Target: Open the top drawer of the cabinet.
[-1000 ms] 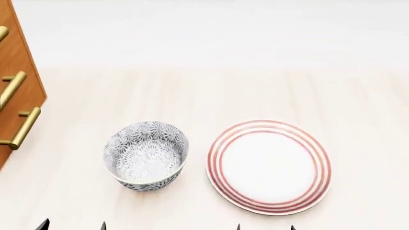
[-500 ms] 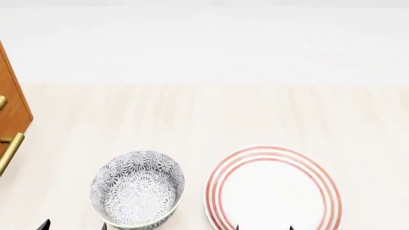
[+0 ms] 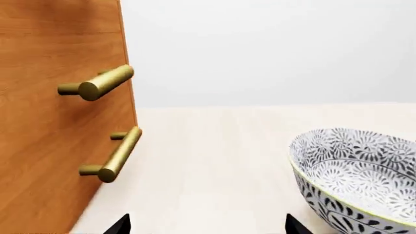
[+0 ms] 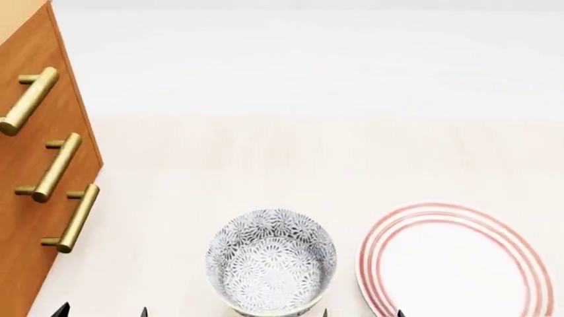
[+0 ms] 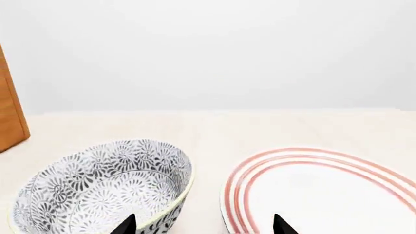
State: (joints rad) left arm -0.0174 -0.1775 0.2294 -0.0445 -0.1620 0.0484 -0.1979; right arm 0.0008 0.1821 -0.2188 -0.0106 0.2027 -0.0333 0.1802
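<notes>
The orange-brown cabinet (image 4: 26, 198) stands at the left edge of the head view, with three brass bar handles stacked on its front. The top drawer's handle (image 4: 31, 99) is the uppermost; the drawer fronts look flush and closed. The left wrist view shows the cabinet front (image 3: 46, 146) with two brass handles, which look like the lower two. My left gripper (image 4: 102, 312) is open and empty, low and short of the cabinet, and it also shows in the left wrist view (image 3: 206, 226). My right gripper (image 4: 363, 314) is open and empty, and in the right wrist view (image 5: 202, 226) it is between bowl and plate.
A grey floral-patterned bowl (image 4: 271, 261) sits on the pale wooden table (image 4: 291, 158), right of the cabinet. A white plate with red rings (image 4: 458, 261) lies to the bowl's right. The bowl (image 3: 357, 175) also shows in the left wrist view.
The head view has swung left: the cabinet now shows with all three handles, and the bowl and plate have shifted right in the picture. The gripper tips stay at the bottom edge.
</notes>
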